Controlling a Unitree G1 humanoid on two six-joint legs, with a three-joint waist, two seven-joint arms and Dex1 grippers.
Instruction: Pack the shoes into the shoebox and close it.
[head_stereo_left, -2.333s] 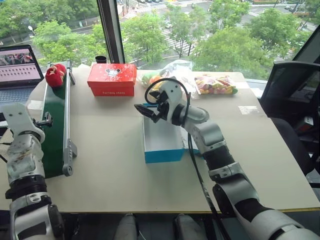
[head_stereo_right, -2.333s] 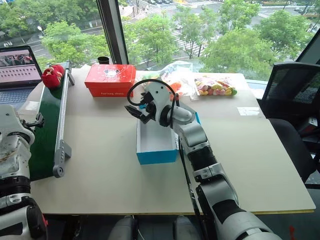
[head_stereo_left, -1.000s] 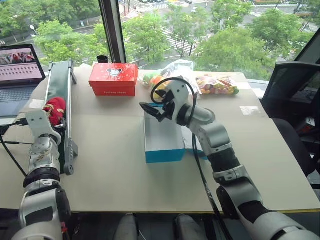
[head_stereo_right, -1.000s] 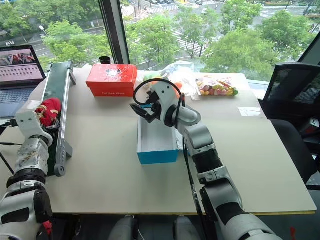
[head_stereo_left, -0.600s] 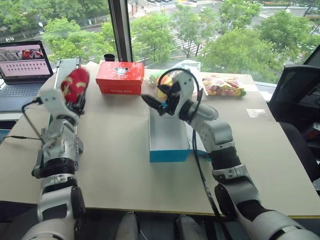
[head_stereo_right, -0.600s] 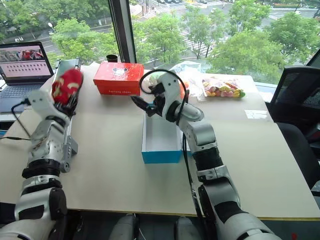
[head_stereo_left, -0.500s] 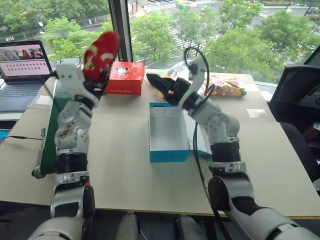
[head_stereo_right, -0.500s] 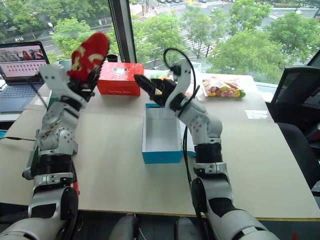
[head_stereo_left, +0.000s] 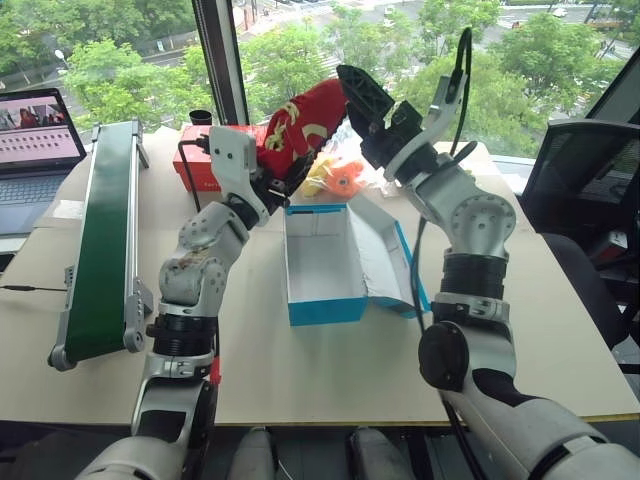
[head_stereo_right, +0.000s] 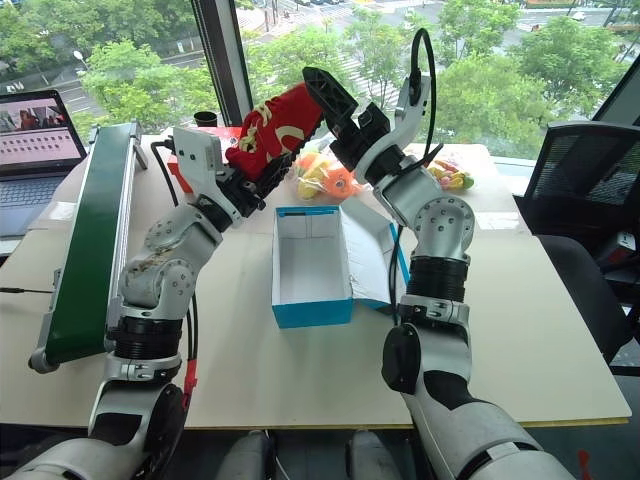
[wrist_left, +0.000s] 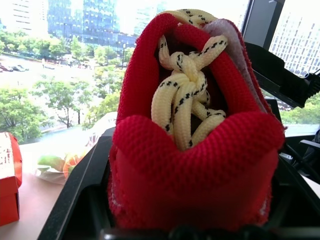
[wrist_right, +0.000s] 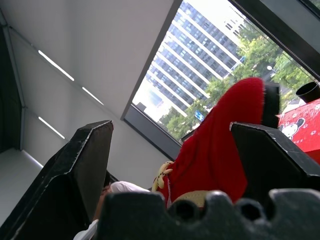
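While the left gripper (head_stereo_left: 285, 165) clamps a red shoe (head_stereo_left: 300, 125) above the open shoebox (head_stereo_left: 322, 265), the right gripper (head_stereo_left: 365, 100) gapes wide beside its toe.

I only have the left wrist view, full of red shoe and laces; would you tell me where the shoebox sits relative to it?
Observer: The shoebox lies open on the table, below and nearer the robot than the shoe, which is held up in the air.
Operator: Thanks. Is anything in the box yet?
Observer: No, its white inside is bare.
Operator: And the black shape at the shoe's toe?
Observer: That is the right pincer, wide open, fingers either side of the toe; whether it touches, I cannot tell.
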